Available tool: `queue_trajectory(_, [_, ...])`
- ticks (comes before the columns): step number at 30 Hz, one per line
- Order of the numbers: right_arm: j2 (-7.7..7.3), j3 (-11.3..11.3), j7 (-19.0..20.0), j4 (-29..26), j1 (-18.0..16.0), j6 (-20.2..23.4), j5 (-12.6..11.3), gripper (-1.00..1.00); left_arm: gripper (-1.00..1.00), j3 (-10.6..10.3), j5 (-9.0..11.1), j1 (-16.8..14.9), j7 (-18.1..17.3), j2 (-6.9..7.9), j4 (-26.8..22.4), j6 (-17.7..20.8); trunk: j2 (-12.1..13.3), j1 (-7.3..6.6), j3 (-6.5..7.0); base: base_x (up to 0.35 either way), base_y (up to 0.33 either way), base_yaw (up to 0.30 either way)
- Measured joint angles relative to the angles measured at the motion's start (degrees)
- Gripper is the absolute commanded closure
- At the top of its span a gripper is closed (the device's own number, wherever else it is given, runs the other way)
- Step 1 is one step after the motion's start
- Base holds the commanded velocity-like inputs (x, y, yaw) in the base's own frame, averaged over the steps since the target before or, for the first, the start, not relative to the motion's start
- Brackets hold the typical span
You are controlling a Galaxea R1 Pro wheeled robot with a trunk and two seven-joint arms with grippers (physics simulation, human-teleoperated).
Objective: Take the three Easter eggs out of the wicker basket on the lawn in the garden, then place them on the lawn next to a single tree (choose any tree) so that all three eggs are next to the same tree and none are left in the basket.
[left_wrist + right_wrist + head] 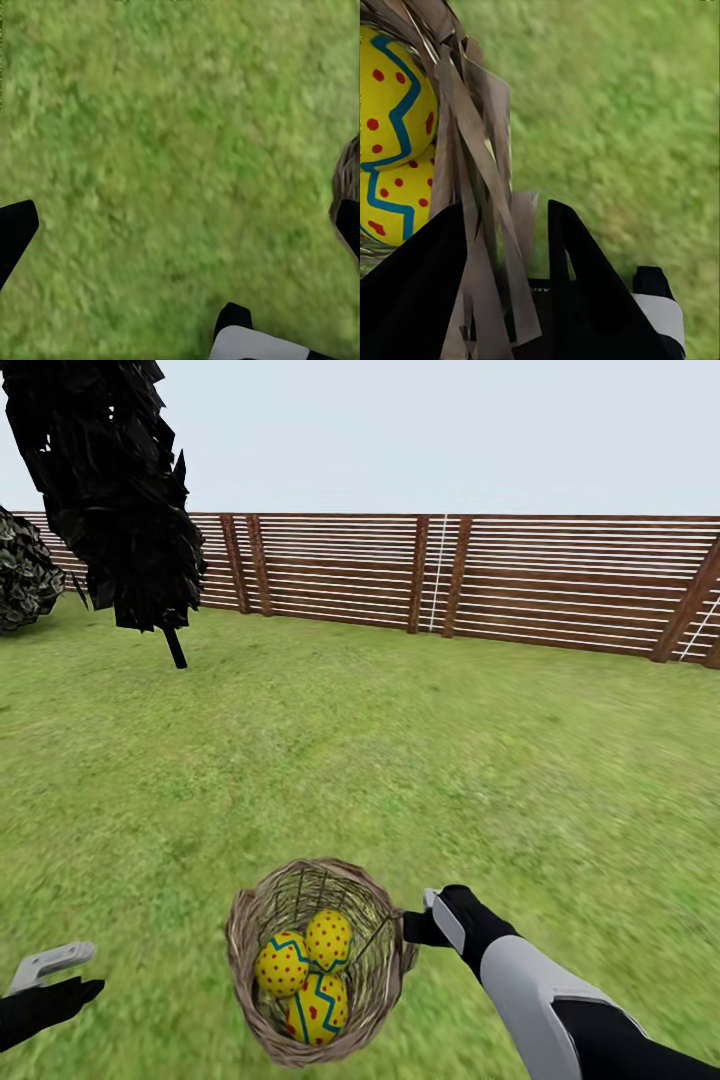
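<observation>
Gripping the wicker basket (318, 960) by its braided rim, the right hand (418, 927) is clamped on the wall so all three Easter eggs (310, 966) travel inside above the lawn (400, 740), while the left hand (45, 970) hangs apart, unloaded.

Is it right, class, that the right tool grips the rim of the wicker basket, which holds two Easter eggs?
Not quite. The head view shows three Easter eggs in the wicker basket, not two. The rest holds: the right tool grips the rim, its fingers on either side of the weave in the right wrist view.
</observation>
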Motion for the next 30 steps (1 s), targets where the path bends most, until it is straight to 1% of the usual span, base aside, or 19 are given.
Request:
queue_trajectory(2, [0.03, 0.27, -0.04, 0.06, 0.00, 0.03, 0.52, 1.00, -1.00, 0.06, -0.03, 0.01, 0.00, 0.00, 0.01, -0.04, 0.00, 0.00, 0.00, 0.000, 0.001, 0.000])
queue_trajectory(7, [0.20, 0.18, 0.04, 0.15, 0.00, -0.08, 0.29, 1.00, -1.00, 0.03, -0.06, 0.01, 0.00, 0.00, 0.04, -0.36, 0.00, 0.00, 0.00, 0.000, 0.000, 0.039])
queue_trajectory(9, [0.36, 0.44, 0.00, 0.24, -0.01, -0.07, 0.55, 1.00, -1.00, 0.08, -0.05, 0.03, 0.00, 0.00, 0.06, -0.42, 0.00, 0.00, -0.02, 0.000, 0.000, 0.214])
queue_trajectory(12, [0.48, 0.18, 0.00, 0.25, -0.01, -0.10, 0.20, 1.00, -1.00, 0.10, -0.06, 0.03, 0.00, 0.00, 0.07, -0.49, 0.00, 0.00, -0.14, 0.000, 0.000, 0.218])
queue_trajectory(15, [0.71, 0.29, -0.05, 0.30, -0.01, -0.04, 0.43, 1.00, -1.00, 0.11, -0.06, 0.03, 0.00, 0.00, 0.07, -0.56, 0.00, 0.00, -0.31, 0.000, 0.000, 0.236])
queue_trajectory(30, [0.84, 0.18, 0.16, 0.74, 0.08, -0.75, 0.40, 1.00, -1.00, 0.04, -0.06, 0.05, 0.00, 0.00, 0.24, -0.60, 0.00, 0.00, -0.97, 0.000, 0.000, 0.267])
